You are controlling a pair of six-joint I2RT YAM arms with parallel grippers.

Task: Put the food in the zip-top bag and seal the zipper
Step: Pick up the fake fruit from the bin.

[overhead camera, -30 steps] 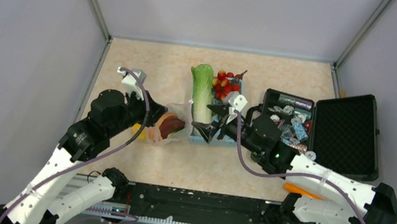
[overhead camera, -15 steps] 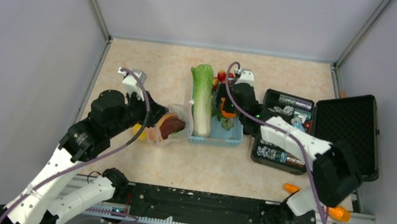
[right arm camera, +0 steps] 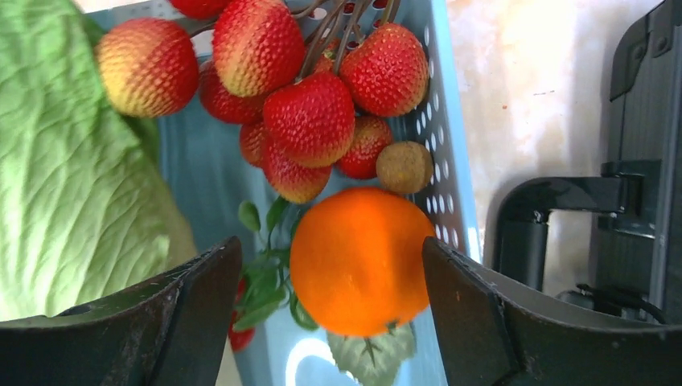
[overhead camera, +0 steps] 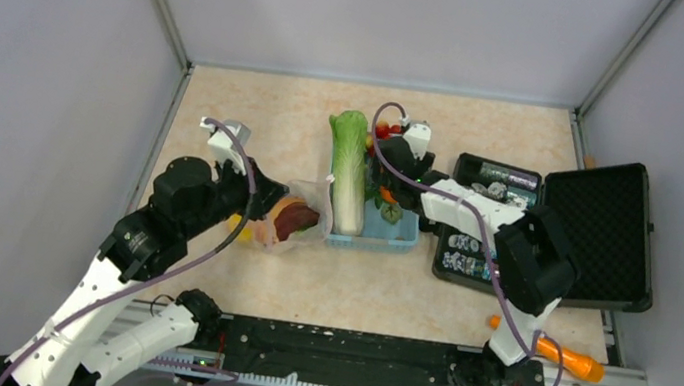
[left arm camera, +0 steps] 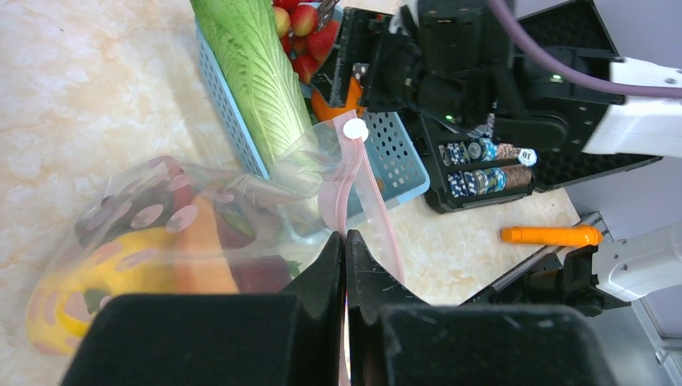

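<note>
1. Left of centre in the overhead view: left gripper (overhead camera: 266, 201) pressed together on the thin pinkish-red zipper strip (left arm camera: 354, 181), holding up the mouth of the clear, pink-dotted zip-top bag (overhead camera: 292, 218); yellow toy fruit (left arm camera: 48, 318) already inside.
2. Centre: blue slatted plastic basket (overhead camera: 389, 243) just beside the bag, holding a long green toy cabbage (overhead camera: 349, 169) and red berry-like fruits (right arm camera: 310, 121).
3. Right of centre: right gripper (right arm camera: 328, 269) spread wide around the round orange toy fruit (right arm camera: 362, 257), not yet closed.
4. Likely trouble: squirting the smooth orange sideways through an off-centre squeeze; snagging the green leaf sprig (right arm camera: 265, 281); letting the floppy mouth sag if the pinch slips.
</note>
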